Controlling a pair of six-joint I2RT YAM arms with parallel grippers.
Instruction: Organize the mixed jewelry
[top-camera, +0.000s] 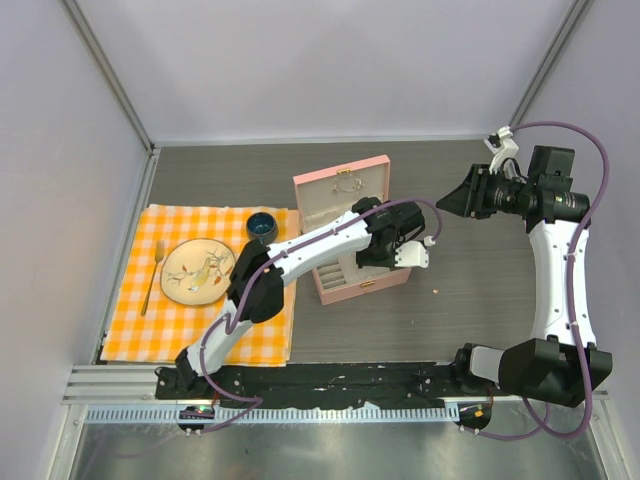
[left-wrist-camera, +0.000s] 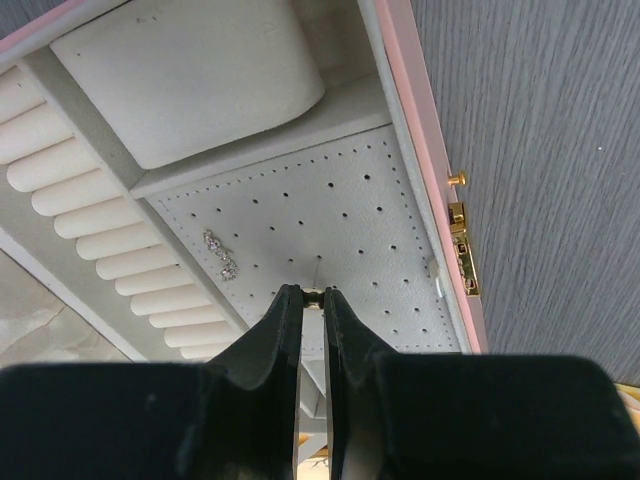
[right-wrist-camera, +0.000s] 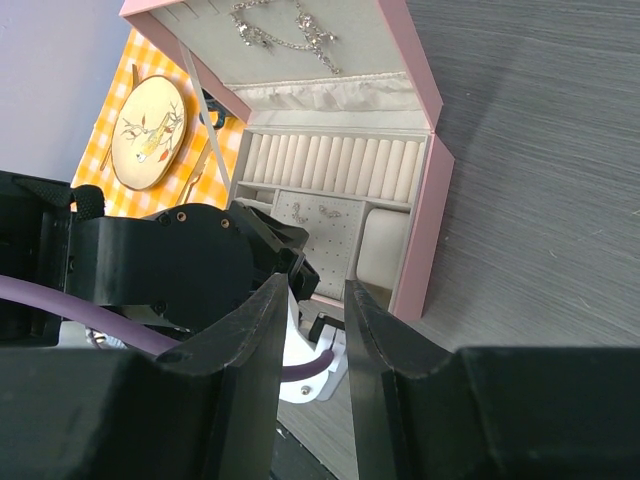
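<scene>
**Left pincer shut over the earring pad, right pincer parted out to the side**

My left pincer (left-wrist-camera: 311, 296) has its tips together, poised over the perforated pad (left-wrist-camera: 350, 200) in the open box (top-camera: 320, 205). A small pale-gold glint sits right at the tips. I cannot tell whether it is gripped or merely behind them.

Room here is tight. Left of the tips, a divider and the rolls (left-wrist-camera: 90, 220) close the pad in. Beyond the tips is the ledge of the cushion (left-wrist-camera: 190, 80) bay. Right of them stands the pink wall (left-wrist-camera: 415, 140) with its clasp (left-wrist-camera: 462, 250). Past that wall I have bare table (left-wrist-camera: 540, 150).

The earrings (left-wrist-camera: 221, 255) lie on the pad, just left of the tips and slightly beyond them. The two pieces lie end to end, and their line runs diagonally alongside the divider, with the near end towards the pincer. A white piece (left-wrist-camera: 440, 288) rests at the foot of the wall, right of the tips and near the clasp; it is too small for me to judge which way it points.

From above, one speck (top-camera: 436, 290) lies on the table outside the box, to the right of the left pincer and touching nothing.

My right pincer (right-wrist-camera: 314, 300) has its fingers apart with nothing between them. It hangs above the table to the right of the box, well apart from it and aimed at the left arm, with open table all round.
</scene>
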